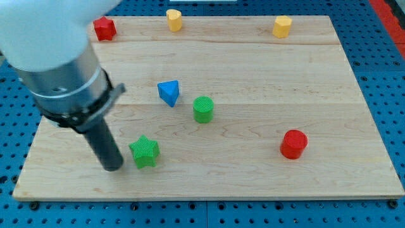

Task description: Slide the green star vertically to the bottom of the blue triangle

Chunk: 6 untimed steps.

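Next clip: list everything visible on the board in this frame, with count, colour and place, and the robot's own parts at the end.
green star: 1, green, lower left of the board, just to the view's right of my tip
blue triangle: 1, blue, left of centre, above the star and slightly to its right
green cylinder: 1, green, near centre, close to the triangle's lower right
red cylinder: 1, red, lower right area
red block: 1, red, top left corner, shape unclear
yellow blocks: 2, yellow, along the top edge, one mid-left and one to the right
wooden board: 1, light wood, on a blue perforated surface
my tip: 1, dark rod, beside the star's left side; contact cannot be judged
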{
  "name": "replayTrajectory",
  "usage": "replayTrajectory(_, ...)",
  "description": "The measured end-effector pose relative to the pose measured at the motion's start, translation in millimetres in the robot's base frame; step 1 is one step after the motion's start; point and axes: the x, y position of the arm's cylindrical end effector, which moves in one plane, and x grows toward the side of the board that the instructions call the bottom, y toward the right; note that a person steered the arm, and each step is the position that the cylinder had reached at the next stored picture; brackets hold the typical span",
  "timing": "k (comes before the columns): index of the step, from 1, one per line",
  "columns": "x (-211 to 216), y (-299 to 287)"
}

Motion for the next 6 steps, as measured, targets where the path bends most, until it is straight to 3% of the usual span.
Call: replayTrajectory(6, 11, 91)
